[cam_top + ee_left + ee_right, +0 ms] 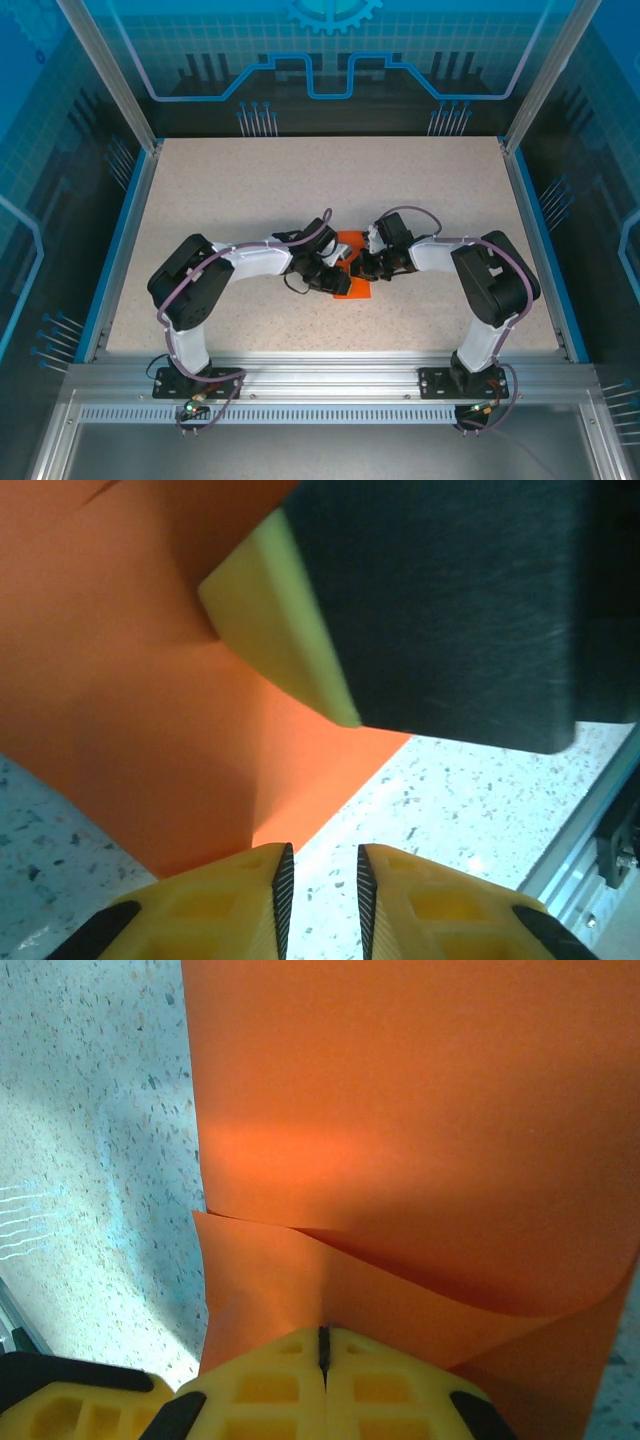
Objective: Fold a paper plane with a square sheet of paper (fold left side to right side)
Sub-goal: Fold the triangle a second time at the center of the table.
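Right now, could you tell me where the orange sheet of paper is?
In the top view, the orange sheet lies mid-table between the left gripper and the right gripper, pressed down by the right one.

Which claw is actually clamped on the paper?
Neither: the right claw's jaws are shut and press down on the orange paper. The left claw shows a gap with nothing between its fingers.

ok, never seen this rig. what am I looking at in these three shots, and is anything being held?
Two robot arms are bolted to the near edge of a speckled table, filmed from above. The other two pictures come from cameras on each wrist, looking past yellow fingers. Between the arms lies the square sheet of paper, orange and partly folded. The right gripper is shut and presses down on the folded paper, holding nothing. The left gripper has a narrow gap with nothing visibly between its fingers, its tips at the paper's edge.
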